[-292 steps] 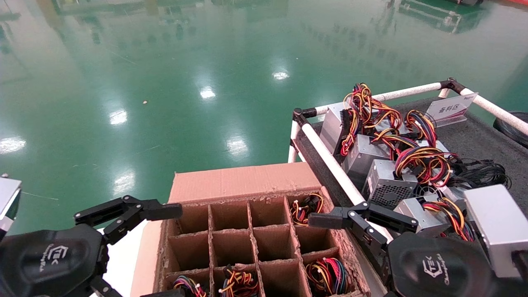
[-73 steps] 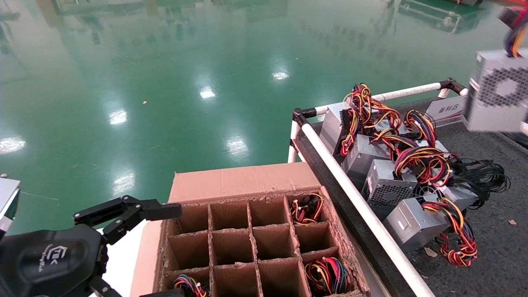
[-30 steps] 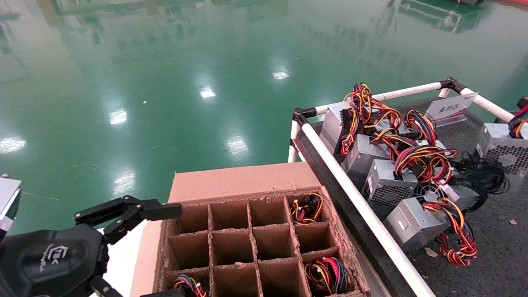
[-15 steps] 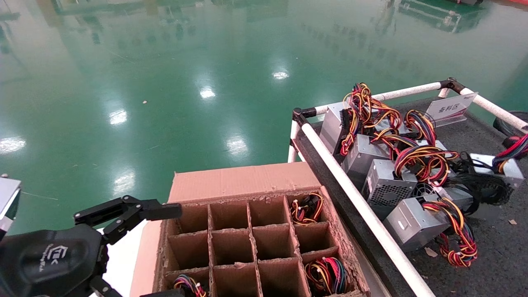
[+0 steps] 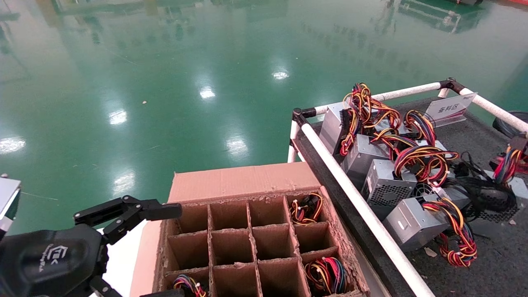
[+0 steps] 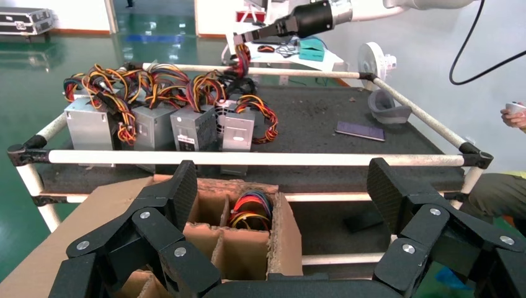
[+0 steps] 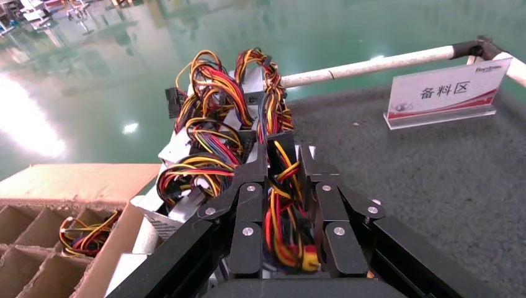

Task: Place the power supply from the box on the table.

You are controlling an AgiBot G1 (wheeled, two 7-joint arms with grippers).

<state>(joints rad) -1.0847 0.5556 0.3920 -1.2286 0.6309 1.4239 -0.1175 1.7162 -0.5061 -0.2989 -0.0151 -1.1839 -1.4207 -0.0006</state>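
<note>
Head view shows the box (image 5: 255,243) low in the middle, its cardboard grid mostly bare, with wire bundles poking from a few cells along the near and right sides. Beside it on the right stands the tabletop (image 5: 474,136), dark felt framed by white rails (image 5: 354,198), with a small white sign (image 5: 449,108) at its far edge. A row of grey units (image 5: 383,181) with coloured wire loops sits along the rail nearest the box. The power supply (image 5: 495,202) lies at the right end of that row, on the felt, its dark vent face turned to the near side and partly covered by black cable. Its red, yellow and black wires (image 5: 506,165) rise from it near the picture's right edge. The right hand (image 7: 286,186) is seen from its own wrist camera, its fingers (image 7: 248,205) closed on that wire bundle, which runs straight between them, with the sign off to one side beyond. The left hand (image 5: 123,212) hangs off the box's left side, over the floor and a white surface, fingers spread wide apart and holding nothing; its wrist camera looks across the box corner to the row of units on the tabletop.
</note>
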